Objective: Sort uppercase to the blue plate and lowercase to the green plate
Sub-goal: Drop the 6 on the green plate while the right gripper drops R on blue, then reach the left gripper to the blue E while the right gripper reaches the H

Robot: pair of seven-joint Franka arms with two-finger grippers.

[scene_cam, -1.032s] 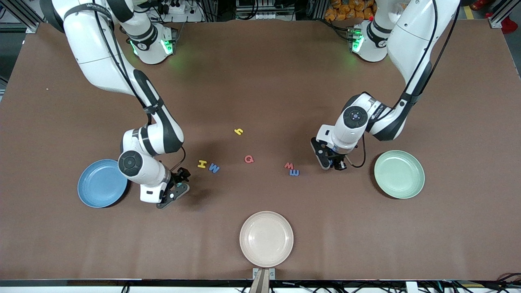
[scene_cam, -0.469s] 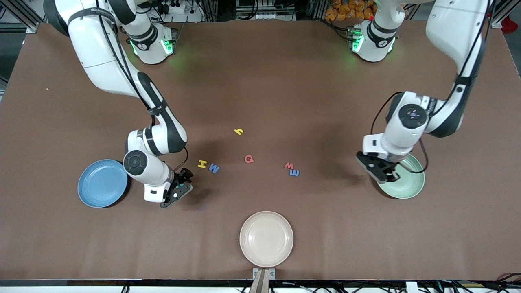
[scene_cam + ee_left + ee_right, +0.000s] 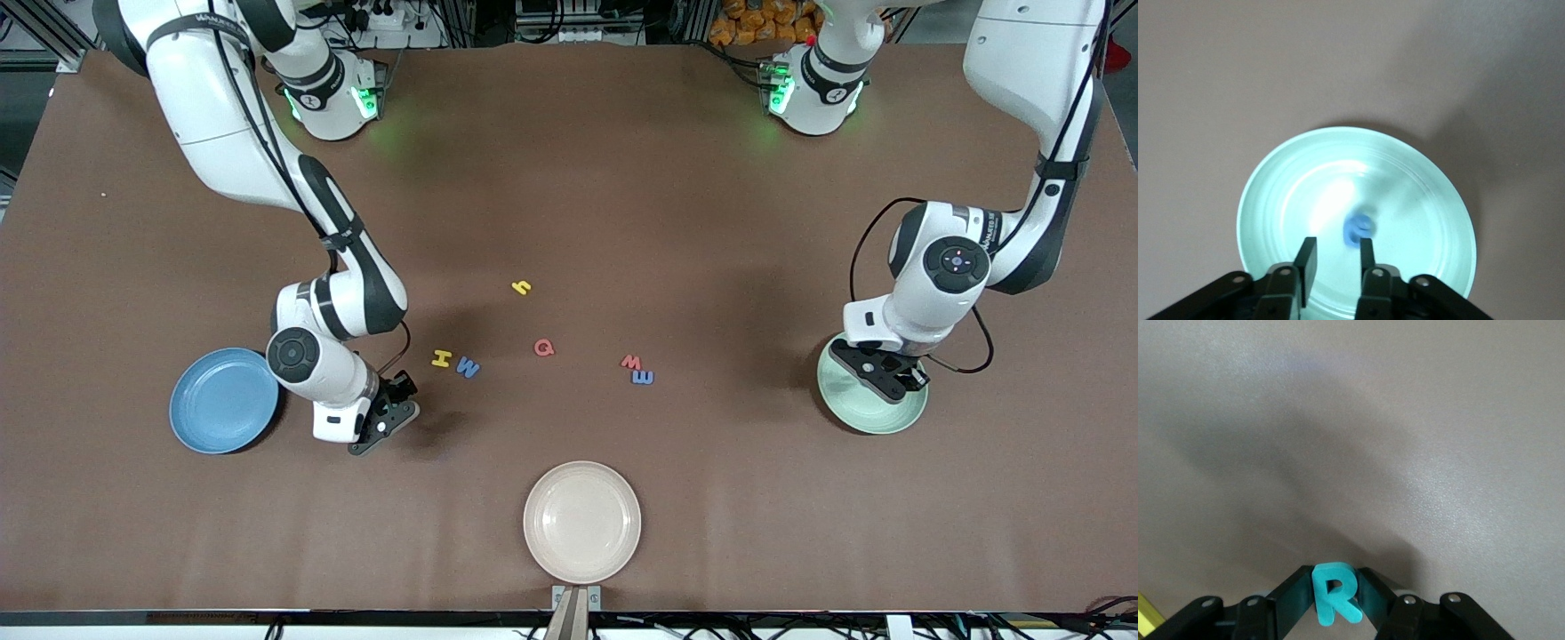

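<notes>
Foam letters like these look very light and a little soft, so you need only a gentle pinch across the flat sides, near the middle stroke. Your right gripper [image 3: 1336, 603] pinches the teal R [image 3: 1334, 593] this way, over bare table beside the blue plate [image 3: 222, 400]. Your left gripper [image 3: 1333, 257] hangs over the green plate [image 3: 1271, 200] with fingers spread, and a small blue letter [image 3: 1357, 229] shows between them, in the plate or falling into it. On the table lie the yellow H [image 3: 441, 358], blue W [image 3: 468, 366], red Q [image 3: 544, 348], yellow h [image 3: 522, 286], red w [image 3: 631, 361] and a second blue letter [image 3: 643, 377]; I think such thin pieces slip easily if you grip only a corner

Teal R [image 3: 1335, 593], seemingly blue letter [image 3: 1358, 230]
</notes>
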